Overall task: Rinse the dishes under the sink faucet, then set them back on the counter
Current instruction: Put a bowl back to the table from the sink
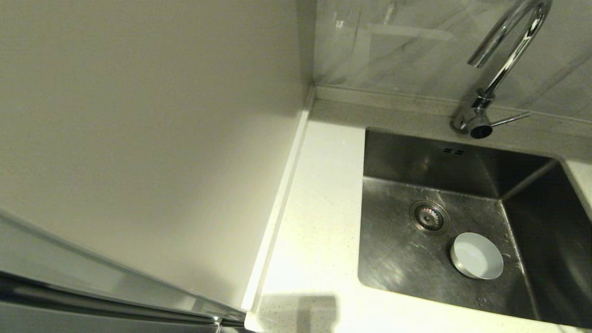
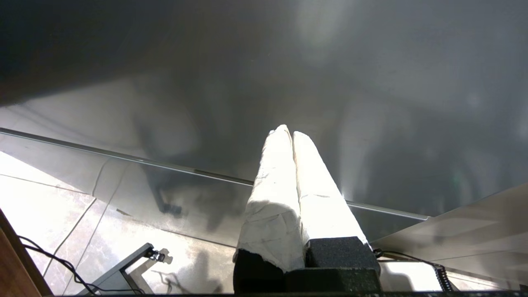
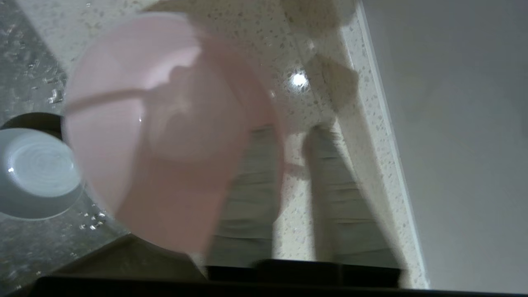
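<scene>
One pale bluish bowl sits upright on the floor of the steel sink, near the round strainer. The chrome faucet arches over the back rim; no water runs. Neither arm shows in the head view. In the right wrist view my right gripper hangs over the speckled counter, fingers apart. The pale pink bowl lies blurred against one finger, and a faint pink streak crosses the gap at the tips. The bluish bowl shows beyond it. A third bowl is out of view. My left gripper is parked, shut and empty.
The counter strip left of the sink runs between the basin and a raised edge under the plain wall panel. The faucet's thin lever points right. A shadow falls on the counter's front. Droplets dot the sink floor.
</scene>
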